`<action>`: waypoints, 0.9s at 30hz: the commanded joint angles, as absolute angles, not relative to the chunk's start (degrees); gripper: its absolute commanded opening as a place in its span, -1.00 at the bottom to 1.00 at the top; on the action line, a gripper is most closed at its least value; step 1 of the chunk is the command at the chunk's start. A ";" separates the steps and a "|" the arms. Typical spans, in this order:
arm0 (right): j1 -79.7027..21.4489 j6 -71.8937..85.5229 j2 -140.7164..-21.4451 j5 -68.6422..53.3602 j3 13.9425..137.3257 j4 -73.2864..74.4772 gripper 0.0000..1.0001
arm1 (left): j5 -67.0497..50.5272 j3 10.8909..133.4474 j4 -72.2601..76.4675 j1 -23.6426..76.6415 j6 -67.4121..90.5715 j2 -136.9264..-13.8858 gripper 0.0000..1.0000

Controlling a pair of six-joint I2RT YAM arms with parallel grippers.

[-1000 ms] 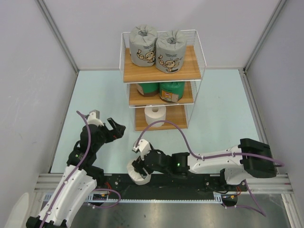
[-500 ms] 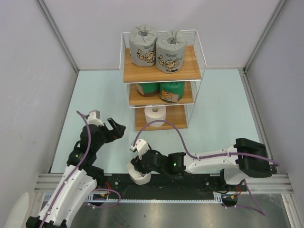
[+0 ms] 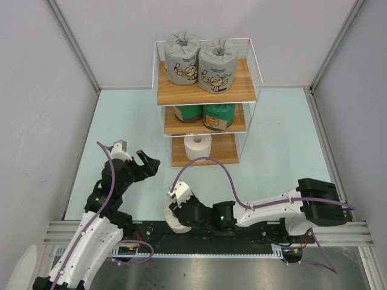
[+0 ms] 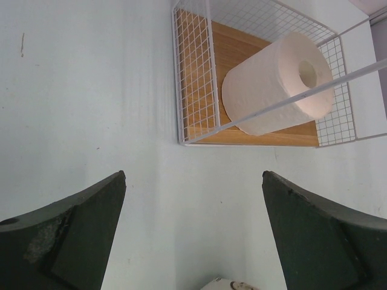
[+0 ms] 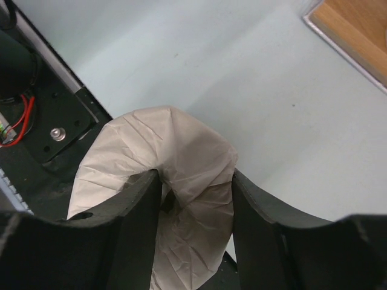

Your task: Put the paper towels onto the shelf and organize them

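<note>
Our right gripper [image 5: 195, 184] pinches the crumpled white wrapped paper roll [image 5: 160, 136] by its wall for lifting; left gripper [image 4: 193, 181] gapes wide, empty

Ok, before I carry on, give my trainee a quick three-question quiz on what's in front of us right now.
1. True or false: the left pincer is empty, with its jaws wide apart.
2. Which of these stand on the top board of the shelf? A: grey printed rolls. B: dark green rolls. C: plain white rolls.
3. In a few words: what sits between the fingers of the right pincer?

Key: 1 true. 2 A. 3 a white roll, its crumpled wrap pressed by both fingers.
</note>
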State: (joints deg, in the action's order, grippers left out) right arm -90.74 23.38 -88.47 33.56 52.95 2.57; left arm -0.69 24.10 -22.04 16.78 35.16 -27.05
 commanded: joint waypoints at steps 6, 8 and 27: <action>-83.87 27.85 -79.29 50.09 51.33 11.07 -0.26 | -0.79 23.64 -21.80 17.49 36.65 -26.11 1.00; -80.79 28.65 -76.31 49.31 49.32 11.34 -0.26 | -0.70 23.55 -21.88 17.58 36.56 -26.02 0.99; -54.68 19.60 -67.23 44.39 41.40 -8.61 -0.32 | -0.53 23.64 -21.88 17.75 36.65 -26.45 1.00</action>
